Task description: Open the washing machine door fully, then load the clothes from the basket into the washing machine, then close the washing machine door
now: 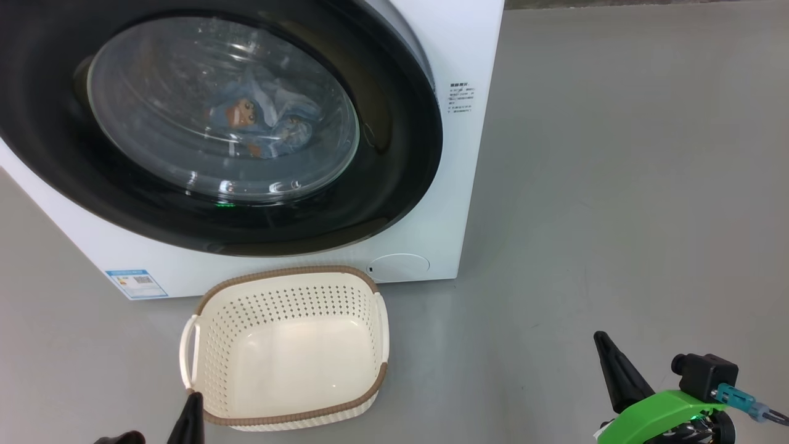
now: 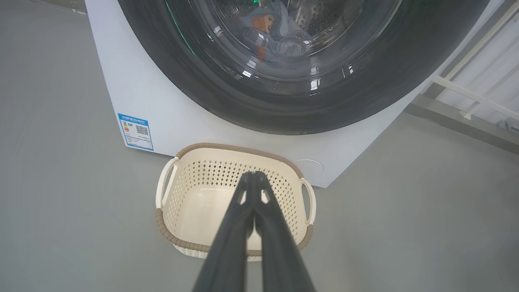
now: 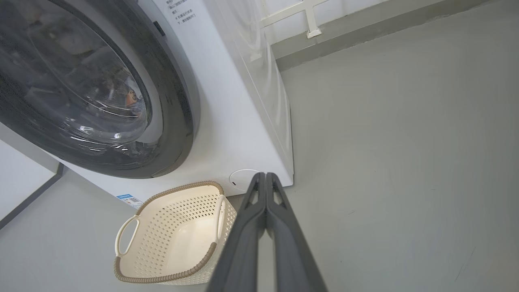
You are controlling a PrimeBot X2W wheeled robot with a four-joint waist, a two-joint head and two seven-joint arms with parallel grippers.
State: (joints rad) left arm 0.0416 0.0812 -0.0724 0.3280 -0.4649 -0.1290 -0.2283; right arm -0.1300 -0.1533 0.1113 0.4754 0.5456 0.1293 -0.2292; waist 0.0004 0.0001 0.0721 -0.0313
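Washing machine [image 1: 459, 197], blue sticker [image 1: 135, 283] (QR code).

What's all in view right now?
washing machine: 1, white, on the floor behind the basket
washing machine door: 1, black ring with clear glass, looks closed
clothes: count unclear, blue with orange patches, inside behind the glass
basket: 1, cream with brown rim, empty, floor before the machine
label sticker: 1, blue, machine's lower left front
floor: 1, grey, all around
left gripper: 1, dark, shut, by the basket's near left corner
right gripper: 1, dark, shut, right of the basket
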